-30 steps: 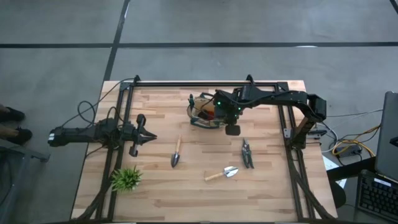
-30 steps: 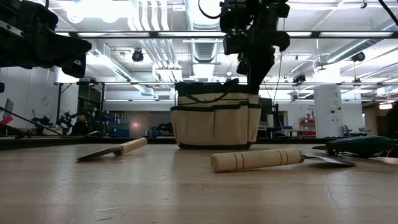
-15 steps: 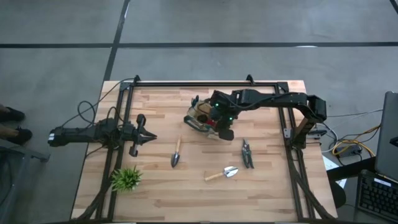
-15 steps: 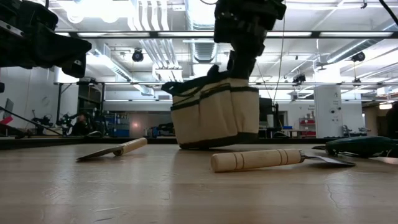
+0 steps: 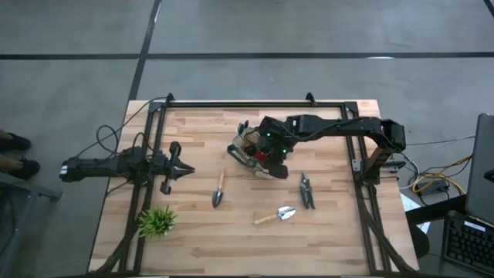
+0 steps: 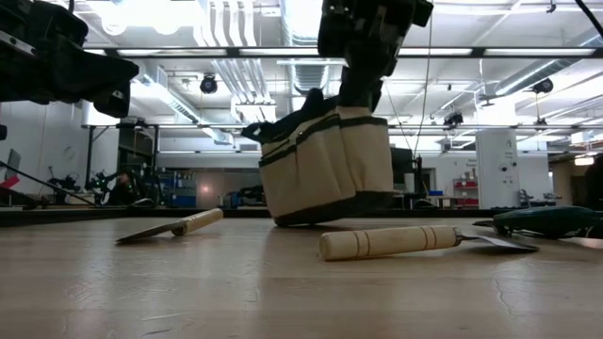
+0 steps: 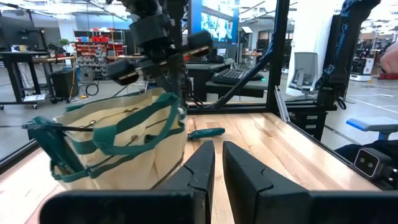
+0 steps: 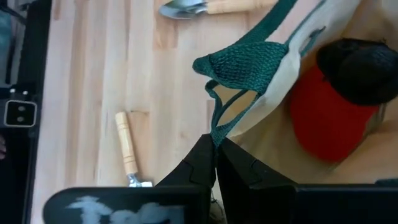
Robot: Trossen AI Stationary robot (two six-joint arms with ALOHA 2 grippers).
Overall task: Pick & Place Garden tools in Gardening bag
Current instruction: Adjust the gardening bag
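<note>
The tan gardening bag (image 5: pixel 248 148) with green trim stands tilted at the table's far middle; it also shows in the low view (image 6: pixel 325 169) and the left wrist view (image 7: pixel 118 152). A red item with a black end (image 8: pixel 333 106) lies inside it. My right gripper (image 5: pixel 276 162) is shut on the bag's green strap. My left gripper (image 5: pixel 185 171) waits shut at the table's left. Two wooden-handled trowels (image 5: pixel 219 190) (image 5: pixel 275 215) and dark pruning shears (image 5: pixel 307 191) lie flat on the table. My right gripper pinches the bag's green strap (image 8: pixel 217 124) between its two fingers, at the bag's right rim. It comes from above, pointing down (image 6: pixel 363 75). The bag is tipped toward the table's left, its right bottom edge (image 6: pixel 386 200) lifted and its left bottom edge (image 6: pixel 281 220) on the table.
A small leafy green plant (image 5: pixel 157 222) stands near the front left corner. A black frame (image 5: pixel 255 103) borders the table top. Bare wood lies between the bag and the left gripper.
My right gripper has gone toward the table's left. The bag has tipped leftward from upright: its right bottom edge has lifted off the table while its left bottom edge has stayed down.
</note>
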